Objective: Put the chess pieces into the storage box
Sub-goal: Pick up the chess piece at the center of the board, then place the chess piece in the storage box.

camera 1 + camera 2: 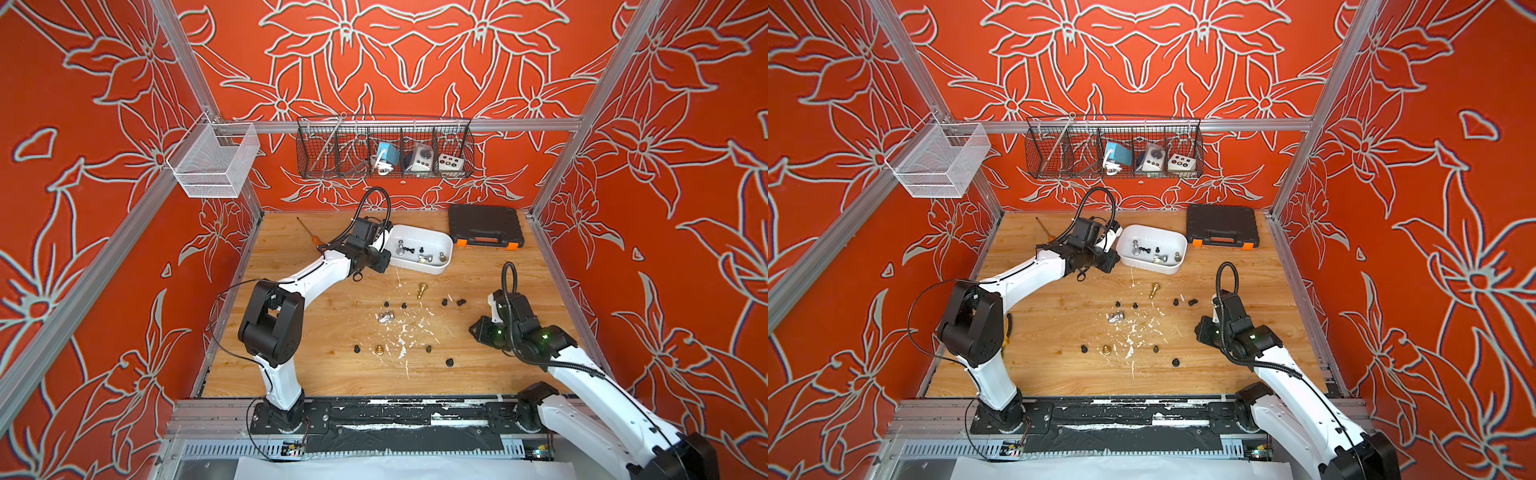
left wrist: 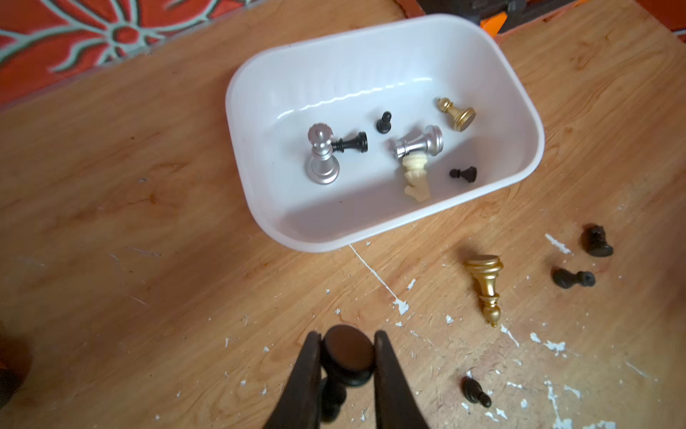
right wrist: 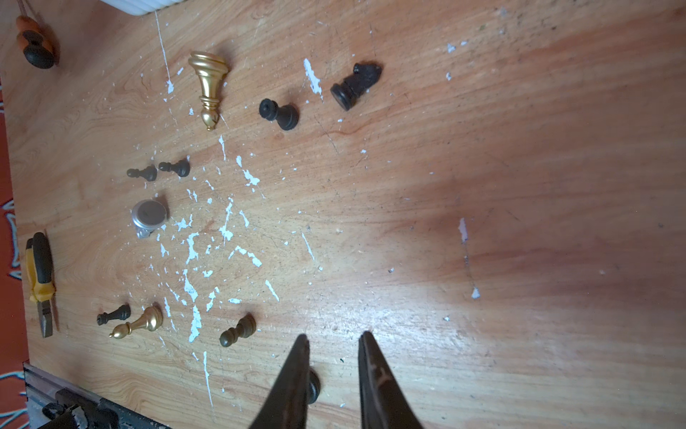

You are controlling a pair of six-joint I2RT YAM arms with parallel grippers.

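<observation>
Evidently a carry-to-box step is in hand. In both top views the storage box (image 1: 419, 268) sits at the table's far middle beside a black toolcase (image 1: 484, 226). Loose chess pieces (image 1: 422, 290) are scattered on the wood, and the left arm reaches to the box's end with its jaws hidden.

The left wrist view supplies that: the left gripper (image 2: 348, 334) is clamped on a black piece (image 2: 347, 354), round base toward the camera, with the box ahead holding seven pieces. The next move calls for clearing the rim, then releasing.

The right wrist view shows the right gripper (image 3: 334, 334) slightly parted and empty, over a black pawn (image 3: 314, 386) half hidden by one finger.
</observation>
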